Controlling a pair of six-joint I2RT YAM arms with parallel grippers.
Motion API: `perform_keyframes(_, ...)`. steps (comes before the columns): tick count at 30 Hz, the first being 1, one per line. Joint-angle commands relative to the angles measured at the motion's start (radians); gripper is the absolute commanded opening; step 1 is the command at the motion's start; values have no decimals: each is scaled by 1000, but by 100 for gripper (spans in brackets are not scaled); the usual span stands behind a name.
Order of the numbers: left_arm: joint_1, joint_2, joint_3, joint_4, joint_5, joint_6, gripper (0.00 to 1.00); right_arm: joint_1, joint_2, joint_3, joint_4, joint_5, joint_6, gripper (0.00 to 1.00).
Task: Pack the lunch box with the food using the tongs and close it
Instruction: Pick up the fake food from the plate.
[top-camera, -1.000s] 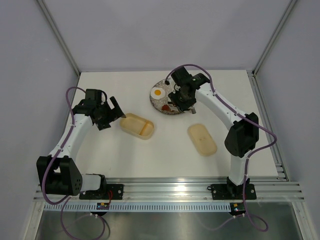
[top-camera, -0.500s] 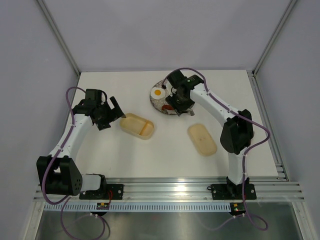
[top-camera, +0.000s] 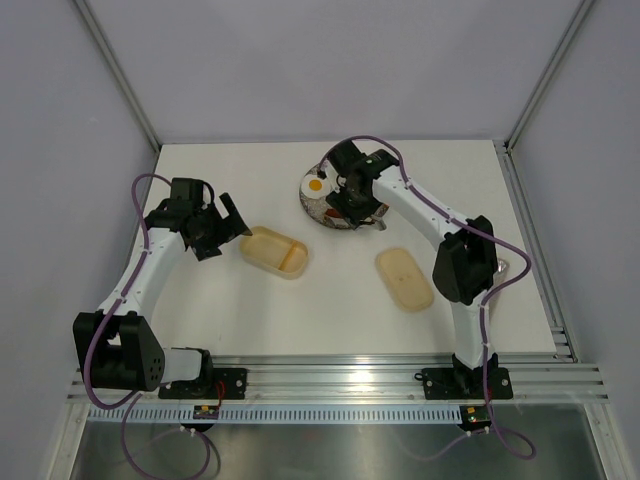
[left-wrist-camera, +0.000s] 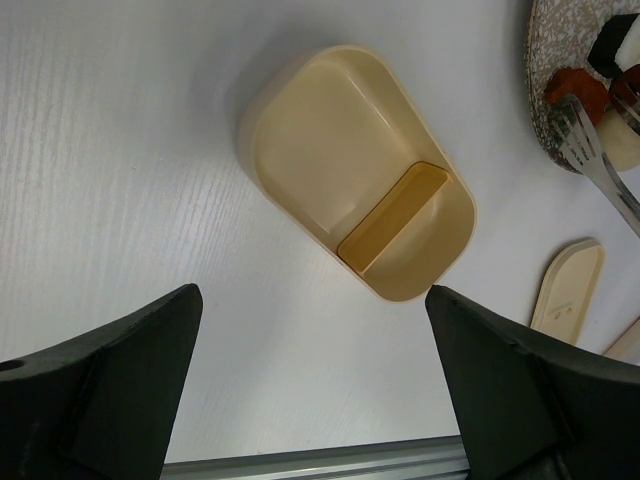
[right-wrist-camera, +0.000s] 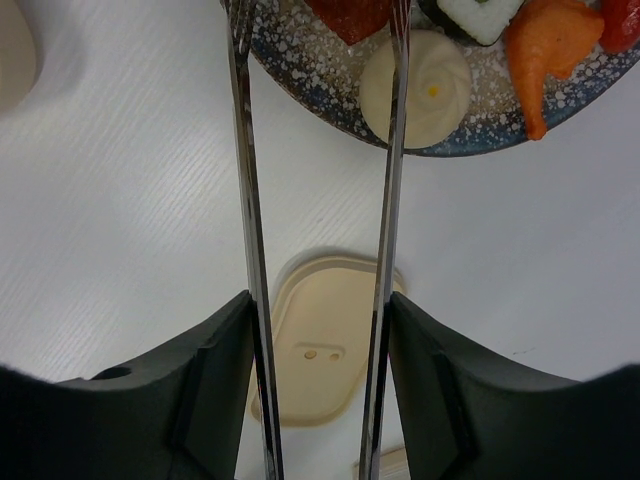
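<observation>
The left gripper (top-camera: 232, 218) hovers, fingers spread wide and holding nothing, just left of the translucent pale yellow oblong lunch box tray (left-wrist-camera: 320, 140), which sits left of table (top-camera: 340, 310) centre. Far of centre, a round grey speckled plate (right-wrist-camera: 320, 60) carries fried egg (top-camera: 316, 185), reddish-brown sausage (right-wrist-camera: 350, 15) and beige ball (right-wrist-camera: 430, 85); the right gripper (right-wrist-camera: 320, 325) pinches the slim silver metal tongs (right-wrist-camera: 248, 200), their arms apart over the plate's edge. The cream oblong lid (top-camera: 404, 279) lies flat, near and right of the plate.

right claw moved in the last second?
Yes. In the top view the right claw, holding the tongs, has shifted slightly left over the plate.
</observation>
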Motion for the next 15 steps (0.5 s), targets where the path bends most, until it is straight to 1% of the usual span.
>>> perform_keyframes(1,3,-25,18,9,-4,20,99,8,16,52,6,28,-37,60)
perform_keyframes(9,1,-28,14,9,-4,23,99,8,29,52,20,34,-40,60)
perform_keyframes(11,1,-26,12,9,-2,23,99,8,31,55,19,26,-36,58)
perform_keyframes(12,3,-28,12,9,-2,23,99,7,31,55,19,17,-32,56)
perform_keyframes(13,3,-28,12,9,-2,24,99,7,28,54,17,14,-31,51)
perform_keyframes(15,3,-28,11,9,-2,24,99,8,22,49,23,8,-20,45)
